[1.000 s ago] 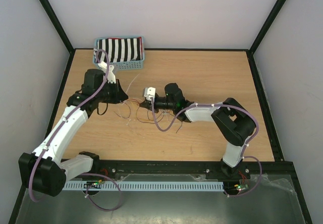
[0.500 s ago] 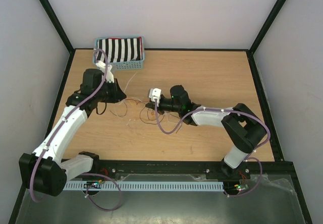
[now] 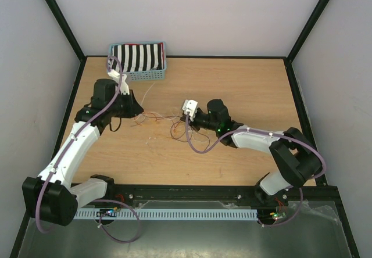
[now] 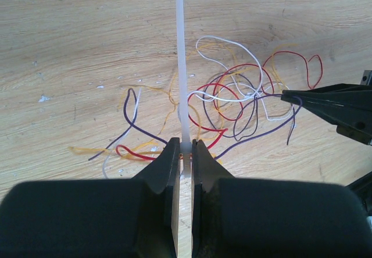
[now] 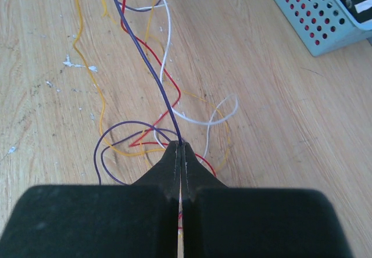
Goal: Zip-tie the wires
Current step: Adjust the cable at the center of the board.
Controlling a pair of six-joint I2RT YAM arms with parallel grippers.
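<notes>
The thin, flexible wires [image 3: 165, 122] lie in a loose tangle of red, yellow-orange, white and purple strands on the light wooden tabletop [image 3: 244, 83]. They sit left of its middle, between the two arms' tips. In the left wrist view the loops [image 4: 232, 95] spread just ahead and to the right of the left gripper [image 4: 185, 149], with a few red, purple and yellow ends trailing to its left.

We see that gripper's fingers pinched together on a narrow white plastic zip tie [image 4: 181, 66]. The zip tie stands straight away from the fingertips and crosses over the left part of the tangle.

The right gripper [image 5: 181, 149] is closed to a slit. A long purple strand of the wires [image 5: 145, 60] runs straight into its tips, so it is clamped on that strand, with red, yellow and white loops lying just beyond. From the left wrist the same black tips [image 4: 325, 104] meet the right side of the tangle.

The two grippers are near each other but apart, with the wires between them.

A light blue perforated plastic basket [image 3: 145, 74] holding a black-and-white striped cloth [image 3: 136, 57] sits at the far left corner, behind the left gripper and apart from the wires. Bare wood runs from the tangle to the far edge, and past the right arm to the black frame [image 3: 301, 113] on the right side. A narrower strip of wood lies toward the near edge.
</notes>
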